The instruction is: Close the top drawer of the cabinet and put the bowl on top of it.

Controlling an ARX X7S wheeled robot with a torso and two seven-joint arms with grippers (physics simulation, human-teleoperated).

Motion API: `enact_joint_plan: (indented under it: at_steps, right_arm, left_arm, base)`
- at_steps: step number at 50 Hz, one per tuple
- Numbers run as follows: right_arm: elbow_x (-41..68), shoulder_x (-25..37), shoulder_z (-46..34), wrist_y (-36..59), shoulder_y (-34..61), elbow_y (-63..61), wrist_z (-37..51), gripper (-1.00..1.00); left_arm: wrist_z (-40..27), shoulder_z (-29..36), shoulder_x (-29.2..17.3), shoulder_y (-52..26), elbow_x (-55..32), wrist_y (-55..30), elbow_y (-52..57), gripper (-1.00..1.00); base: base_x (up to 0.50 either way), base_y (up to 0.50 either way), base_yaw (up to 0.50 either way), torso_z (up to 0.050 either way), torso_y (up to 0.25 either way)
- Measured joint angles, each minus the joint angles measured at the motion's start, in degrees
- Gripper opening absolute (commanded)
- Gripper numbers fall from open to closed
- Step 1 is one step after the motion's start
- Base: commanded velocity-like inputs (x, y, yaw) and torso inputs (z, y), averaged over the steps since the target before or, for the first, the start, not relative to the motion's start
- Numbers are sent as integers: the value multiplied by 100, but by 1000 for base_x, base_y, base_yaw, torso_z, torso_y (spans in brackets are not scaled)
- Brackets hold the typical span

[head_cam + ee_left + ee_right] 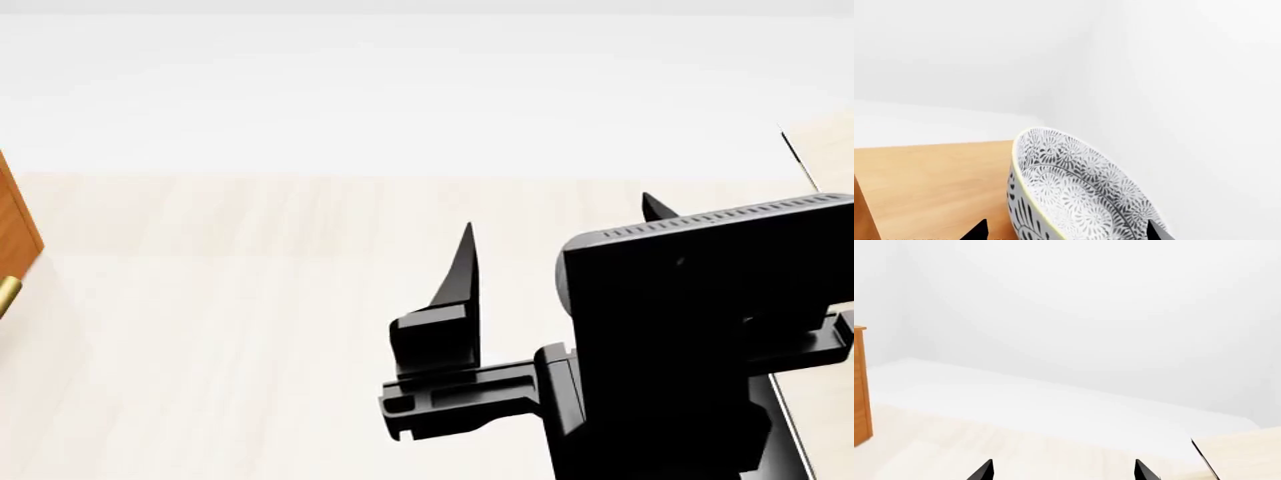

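Observation:
The bowl, white with a dense grey-blue floral pattern, shows tilted in the left wrist view, over the reddish-brown wooden top of the cabinet. My left gripper is open, its two dark fingertips spread wide on either side of the bowl; one tip stands clear of the bowl's outer wall. My right gripper is open and empty over the pale floor. A sliver of the cabinet with a brass handle end shows at the head view's left edge. The top drawer cannot be made out.
A pale wooden structure with a black edge stands at the right, also low in the right wrist view as the pale structure. The cabinet's side shows at that view's edge. White walls stand behind.

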Motion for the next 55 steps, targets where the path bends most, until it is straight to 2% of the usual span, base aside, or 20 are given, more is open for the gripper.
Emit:
enact_joint_plan:
  at_steps: [23,29,36,55]
  right_arm:
    - [205,111,-67,-152,59,-117,150,100]
    - [1223,563,355,-440,-94,-643,718,100]
    - [2014,789,825,-480,-271,-973,1096,100]
    - [2800,767,1555,-193,-613,-1249,1415,100]
  left_arm:
    - [-381,-619,-326,852,-620,-237,1071,100]
    - [-545,-731,-408,969,-807,-392,1367,100]
    - [-790,-988,-560,1242,-1120,-607,1885,100]
    - [-1312,-1856,-932,2083,-1875,-1066,3125,100]
  base:
    - [0,0,0,0,0]
    - [0,0,0,0,0]
    - [0,0,0,0,0]
    - [0,0,0,0,0]
